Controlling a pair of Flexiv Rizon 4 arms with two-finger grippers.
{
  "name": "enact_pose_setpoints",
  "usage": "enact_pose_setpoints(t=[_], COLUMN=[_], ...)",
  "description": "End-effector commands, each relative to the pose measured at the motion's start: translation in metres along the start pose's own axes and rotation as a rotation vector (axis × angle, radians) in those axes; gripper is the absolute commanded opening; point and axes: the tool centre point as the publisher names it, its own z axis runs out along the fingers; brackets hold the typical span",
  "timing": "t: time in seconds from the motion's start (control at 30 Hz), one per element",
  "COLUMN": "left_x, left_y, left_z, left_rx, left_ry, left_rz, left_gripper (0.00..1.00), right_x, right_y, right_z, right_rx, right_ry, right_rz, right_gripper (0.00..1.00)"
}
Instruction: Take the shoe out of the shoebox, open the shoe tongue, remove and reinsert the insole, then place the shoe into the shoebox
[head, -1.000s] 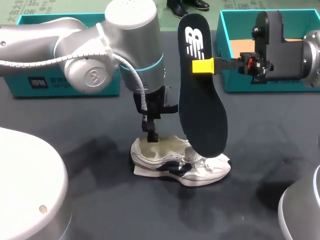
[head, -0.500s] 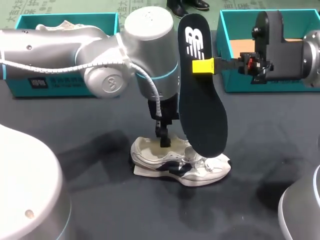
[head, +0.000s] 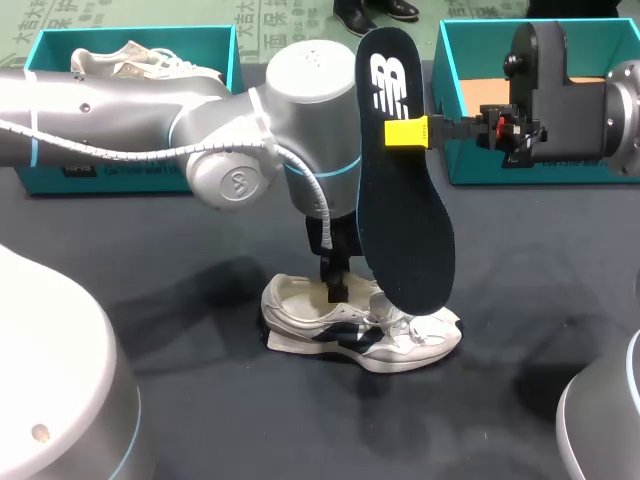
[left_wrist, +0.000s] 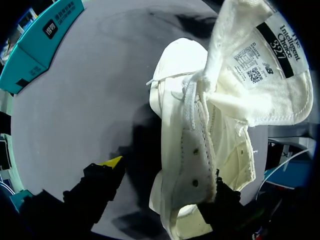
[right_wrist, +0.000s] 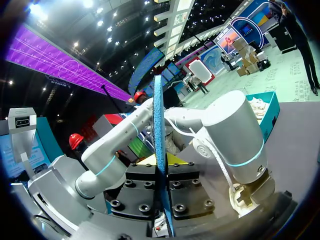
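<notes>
Dark table, white shoe, left fingers wide above it, right fingers pinching logo-printed insole.

White shoe, black insole, teal shoebox

Head view: the insole covers the tongue and laces of the shoe; where its lower end meets the shoe cannot be told. The left gripper has its tips sunk in the shoe's opening, still visible. The left arm hides part of the left shoebox and of the second shoe. The right gripper blocks much of the right shoebox.

Left wrist view: one finger sits mostly behind the shoe's side.

Right wrist view: the insole is edge-on, with its upper end in view.
</notes>
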Motion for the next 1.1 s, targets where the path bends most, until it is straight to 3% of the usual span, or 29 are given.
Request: enact_pose_setpoints(t=[0.03,0.1,0.17,0.3,0.53,0.87,1.1], left_x=[0.003,0.005,0.005,0.006,0.008,0.007,0.010], left_y=[-0.002,-0.002,-0.003,-0.003,0.000,0.015,0.024], left_z=[-0.002,-0.002,-0.002,0.000,-0.002,-0.023,-0.044], left_rx=[-0.008,-0.009,-0.016,-0.024,-0.015,0.012,0.032], left_ry=[-0.003,-0.001,-0.001,0.003,0.024,0.030,0.035], left_rz=[0.009,0.014,0.019,0.022,0.050,0.143,0.344], left_gripper=[0.47,0.44,0.35,0.00,0.00,0.00,0.00], right_x=[-0.001,-0.001,-0.001,-0.001,-0.001,-0.001,-0.001], right_y=[0.000,0.000,0.000,0.000,0.000,0.000,0.000], right_z=[0.003,0.003,0.003,0.003,0.003,0.003,0.003], right_rx=[0.000,0.000,0.000,0.000,0.000,0.000,0.000], right_ry=[-0.001,-0.001,-0.001,-0.001,-0.001,-0.001,-0.001], right_rz=[0.002,0.002,0.002,0.002,0.002,0.002,0.002], right_gripper=[0.00,0.00,0.00,0.00,0.00,0.00,0.00])
